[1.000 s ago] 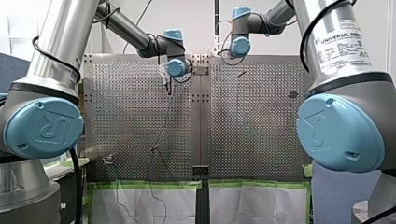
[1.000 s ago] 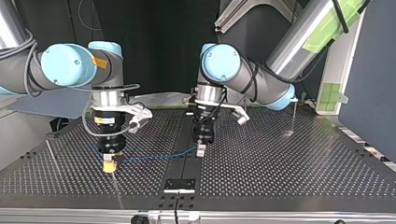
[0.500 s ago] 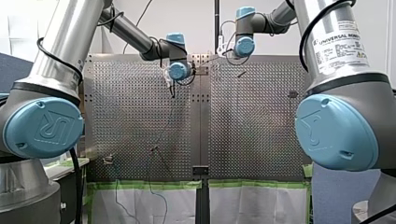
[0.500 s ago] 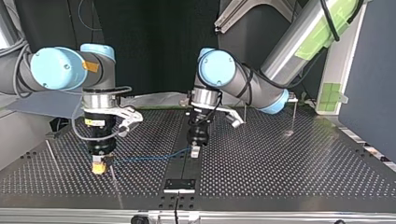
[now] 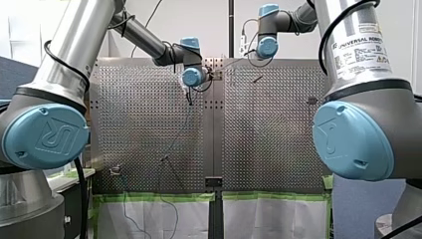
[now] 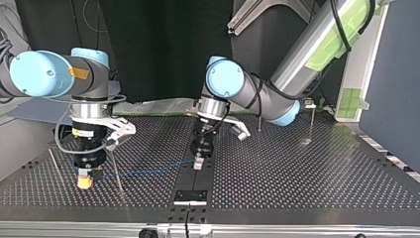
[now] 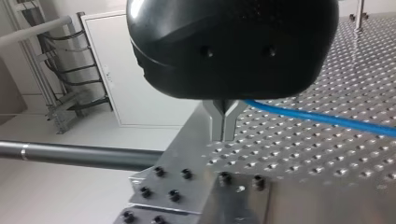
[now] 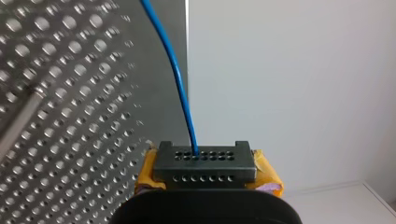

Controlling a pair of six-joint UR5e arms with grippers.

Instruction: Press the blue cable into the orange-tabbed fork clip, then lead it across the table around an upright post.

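blue cable (image 6: 143, 171) spans btwn jaws; post (image 6: 118, 173) faint

Bright, even room light. We log glare across the perforated tabletop (image 5: 149, 124) in front view, and a dark backdrop (image 6: 163, 49) in top view. Left wrist view: left end effector (image 7: 223, 123) body soft, glossy. Blue cable (image 8: 180, 84) sharp in right wrist view.

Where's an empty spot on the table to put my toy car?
In the top view, the wide bare table between my left gripper and the far thin post. It's crowded where the blue cable stretches to my right gripper.
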